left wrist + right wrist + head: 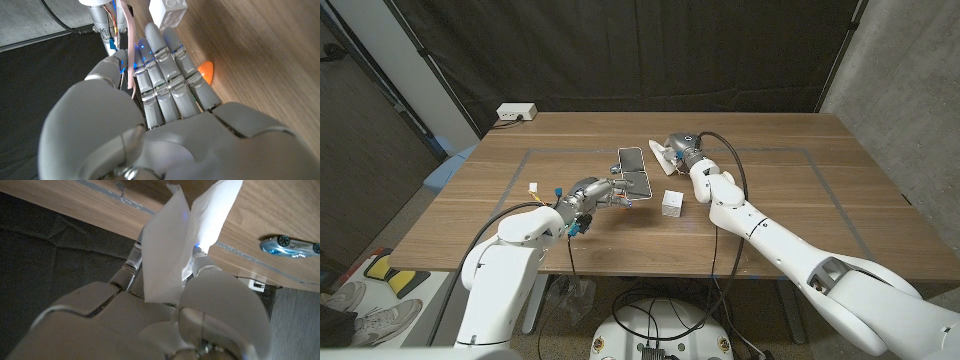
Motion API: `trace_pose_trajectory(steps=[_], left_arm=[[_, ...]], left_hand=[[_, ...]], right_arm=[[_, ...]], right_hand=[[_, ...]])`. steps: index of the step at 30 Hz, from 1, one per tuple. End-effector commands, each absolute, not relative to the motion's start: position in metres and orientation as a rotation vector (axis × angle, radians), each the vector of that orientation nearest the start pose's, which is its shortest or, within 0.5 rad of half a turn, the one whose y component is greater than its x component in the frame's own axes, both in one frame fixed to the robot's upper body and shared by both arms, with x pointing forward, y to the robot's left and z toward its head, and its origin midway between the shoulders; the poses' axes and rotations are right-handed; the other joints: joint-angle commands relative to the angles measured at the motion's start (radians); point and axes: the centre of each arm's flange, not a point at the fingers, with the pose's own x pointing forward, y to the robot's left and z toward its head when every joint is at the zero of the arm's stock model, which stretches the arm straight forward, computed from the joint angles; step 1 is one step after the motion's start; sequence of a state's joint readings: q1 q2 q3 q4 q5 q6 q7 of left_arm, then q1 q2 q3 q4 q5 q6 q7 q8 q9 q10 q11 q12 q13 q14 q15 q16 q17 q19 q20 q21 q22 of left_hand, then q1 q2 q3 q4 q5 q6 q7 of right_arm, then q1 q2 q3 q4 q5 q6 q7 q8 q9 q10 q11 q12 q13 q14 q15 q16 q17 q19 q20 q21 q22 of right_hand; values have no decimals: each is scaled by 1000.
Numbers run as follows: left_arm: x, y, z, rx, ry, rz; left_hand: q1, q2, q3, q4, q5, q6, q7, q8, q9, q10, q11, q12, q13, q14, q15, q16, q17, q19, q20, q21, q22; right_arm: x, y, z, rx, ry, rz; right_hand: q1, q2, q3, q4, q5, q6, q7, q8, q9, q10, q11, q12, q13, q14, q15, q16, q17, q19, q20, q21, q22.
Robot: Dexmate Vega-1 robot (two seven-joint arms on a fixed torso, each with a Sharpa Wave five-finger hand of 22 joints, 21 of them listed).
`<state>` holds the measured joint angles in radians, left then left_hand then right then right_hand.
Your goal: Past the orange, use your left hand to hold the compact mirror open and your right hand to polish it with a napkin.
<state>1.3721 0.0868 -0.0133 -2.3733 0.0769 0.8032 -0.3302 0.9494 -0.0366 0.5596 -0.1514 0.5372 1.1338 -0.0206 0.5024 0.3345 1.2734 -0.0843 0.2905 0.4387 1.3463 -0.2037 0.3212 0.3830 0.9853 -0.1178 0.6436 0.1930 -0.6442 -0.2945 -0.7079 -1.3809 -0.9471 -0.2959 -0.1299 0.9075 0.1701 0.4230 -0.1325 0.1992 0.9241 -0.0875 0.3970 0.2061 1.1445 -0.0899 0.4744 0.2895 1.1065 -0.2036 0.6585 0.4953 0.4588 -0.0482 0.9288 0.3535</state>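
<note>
From my left wrist camera, my left robot hand [165, 105] hides most of the orange [206, 72], and the white cube [167, 11] is cut off at the edge. The napkin [175, 245] hides my right robot hand's fingertips.

Wooden counter [790, 190] with a thin rectangle outline marked on its top, lit evenly from above. Black curtain [650, 50] hangs across the whole back (pretty wrinkly), with a grey concrete wall [910, 90] on the right. White power strip [516, 113] sits at the far left corner. Someone's sneakers [345, 305] show on the floor [400, 310] at bottom left.
</note>
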Motion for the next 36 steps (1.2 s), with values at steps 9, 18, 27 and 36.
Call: trace_pose_trajectory(steps=[9,18,27,36], left_arm=[[500,207,-50,223,-130,-259],[507,204,-48,233,-116,-265],[513,201,-45,241,-112,-270],[519,201,-43,228,-116,-277]], left_hand=[[0,3,107,46,12,44,38,33,4,32,-30,-1,7,-3,-12,5,7,-4,-3,15,3],[-1,3,110,46,16,44,39,35,5,36,-31,0,11,-2,-12,6,11,-6,-2,22,3],[-2,3,114,47,20,43,41,38,6,37,-35,-2,14,-1,-12,7,15,-8,-3,29,3],[-4,2,116,48,23,43,40,39,5,34,-33,-5,16,-2,-12,6,19,-10,-4,36,3]], right_arm=[[621,-110,15,-1268,-907,-337],[604,-118,18,-1179,-974,-359],[588,-120,19,-1150,-1048,-369],[574,-122,15,-1095,-1088,-359]], right_hand=[[33,-4,-11,-8,-2,31,-2,10,6,27,-10,16,22,7,-29,27,39,4,-76,27,0],[46,-5,-17,-10,-1,41,-4,11,8,37,-7,24,37,9,-30,44,65,0,-79,45,-1],[51,-4,-21,-8,0,51,-8,12,9,42,-11,29,48,2,-29,49,81,-2,-84,58,-3],[57,-5,-25,-7,2,59,-7,13,10,45,-9,34,61,-4,-30,53,97,-7,-85,73,-5]])
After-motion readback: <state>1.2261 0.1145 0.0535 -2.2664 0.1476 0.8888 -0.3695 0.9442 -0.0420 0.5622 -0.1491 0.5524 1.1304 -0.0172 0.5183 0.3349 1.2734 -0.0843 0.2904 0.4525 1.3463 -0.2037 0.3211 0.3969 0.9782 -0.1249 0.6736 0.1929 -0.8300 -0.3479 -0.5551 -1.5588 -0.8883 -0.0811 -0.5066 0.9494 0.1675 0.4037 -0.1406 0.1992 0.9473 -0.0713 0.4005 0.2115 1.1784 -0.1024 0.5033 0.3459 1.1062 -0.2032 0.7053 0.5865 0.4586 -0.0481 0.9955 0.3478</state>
